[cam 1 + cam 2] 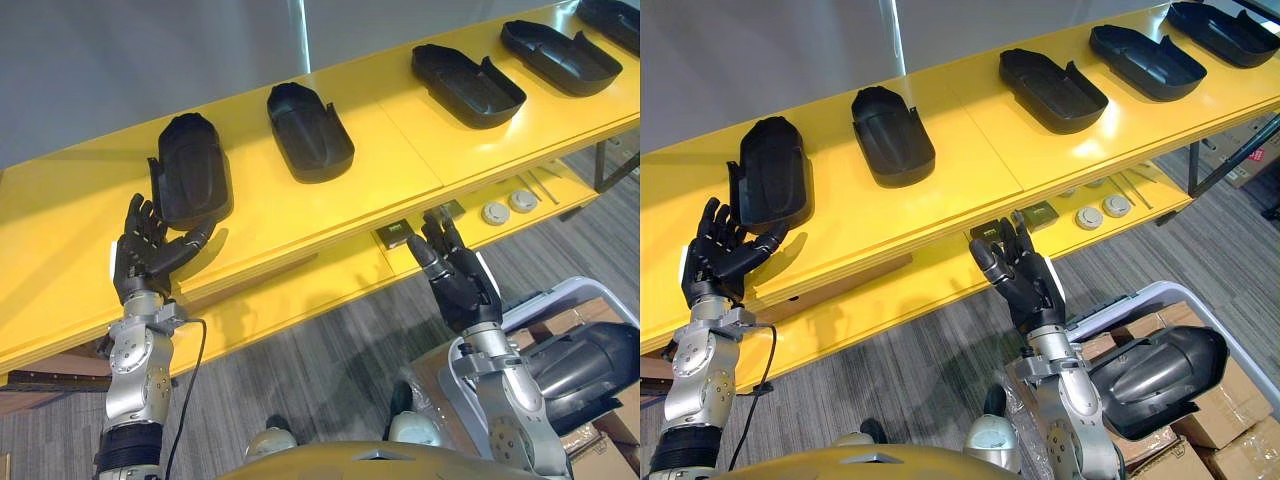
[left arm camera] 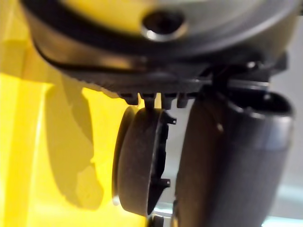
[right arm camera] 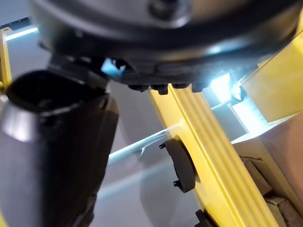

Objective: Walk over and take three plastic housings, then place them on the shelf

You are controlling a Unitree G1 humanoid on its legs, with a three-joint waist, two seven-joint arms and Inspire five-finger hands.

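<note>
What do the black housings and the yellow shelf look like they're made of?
Housings: likely moulded plastic, matte black with a faint sheen, thin walls and rounded hollow shapes. Shelf: probably painted or laminated board, glossy yellow; it reflects light and shows a panel seam.

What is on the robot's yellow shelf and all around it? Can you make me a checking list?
Surface: yellow shelf, with a lower yellow board in front of it.
Job's things: five black plastic housings in a row on the shelf, from the leftmost housing to the rightmost housing; another housing lies in a white bin.
Clutter: two white discs and small metal plates on the lower board.
Hands: left hand open, beside the leftmost housing; right hand open, holding nothing.
Cables: a thin black one at the left wrist.
Surroundings: grey carpet, grey wall, cardboard boxes.
</note>
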